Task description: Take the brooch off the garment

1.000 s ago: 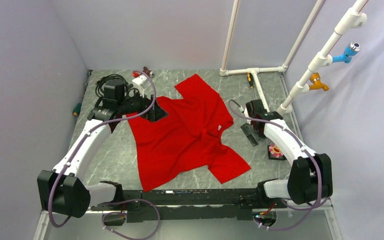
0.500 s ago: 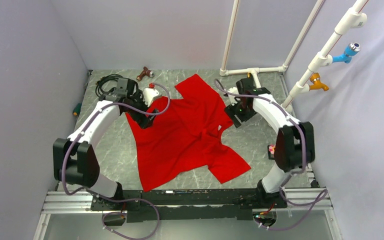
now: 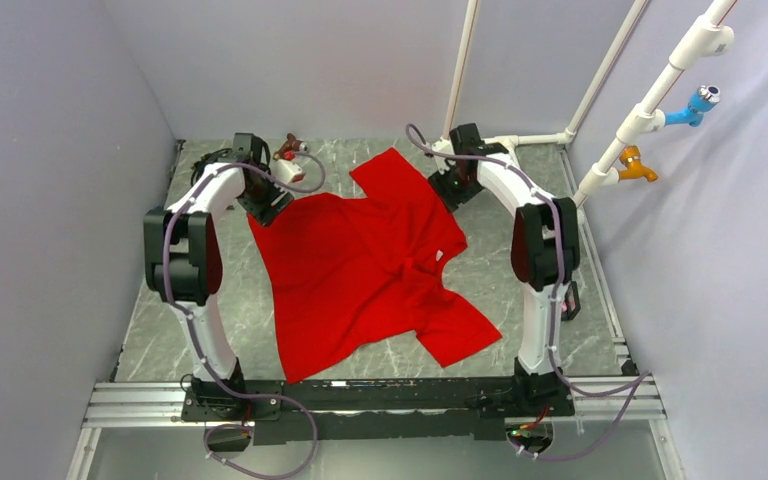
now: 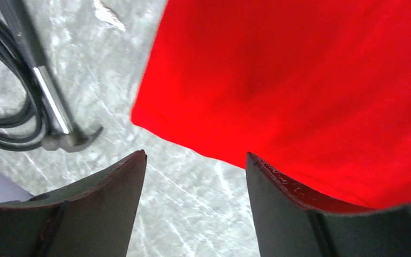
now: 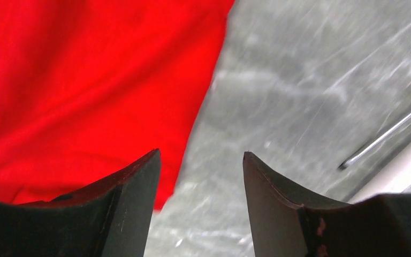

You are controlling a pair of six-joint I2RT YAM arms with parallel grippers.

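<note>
shirt: the red shirt (image 3: 360, 270) lies spread on the grey table (image 3: 210, 320), a bit wrinkled near the neck, where the small white label (image 3: 441, 255) shows.
brooch: i see no pink flower pin on the visible side of the shirt in any view. where it is, i cannot tell; it could be under a fold or off the cloth.
dark thing at right: a small dark object (image 3: 572, 300) lies on the table just beside the right arm, partly hidden by it. it is too small to tell what it is.
left gripper: the left gripper (image 4: 195, 160) hangs over the far left corner of the shirt. its fingers are spread apart with only bare table between them. the red edge is just beside the right finger (image 4: 278, 203), and they pinch nothing.
right gripper: the right gripper (image 5: 200, 160) is at the far sleeve. its fingers are also spread, with nothing held. the red edge goes behind the left finger (image 5: 123, 209) and grey table is in the gap.
other things: a hammer (image 4: 59, 115) and a black cable (image 4: 5, 107) lie beside the shirt corner on the left. a screwdriver (image 5: 385, 134) lies near the white pipe (image 5: 406, 166) on the right.
progress: no pin is on the cloth where the cameras can see, and no gripper carries one. i judge the removal may be done already, but the pictures do not prove it.
left to do: if the pin is on a hidden part, it must first be found, then pinched and pulled off while the cloth is held down.
</note>
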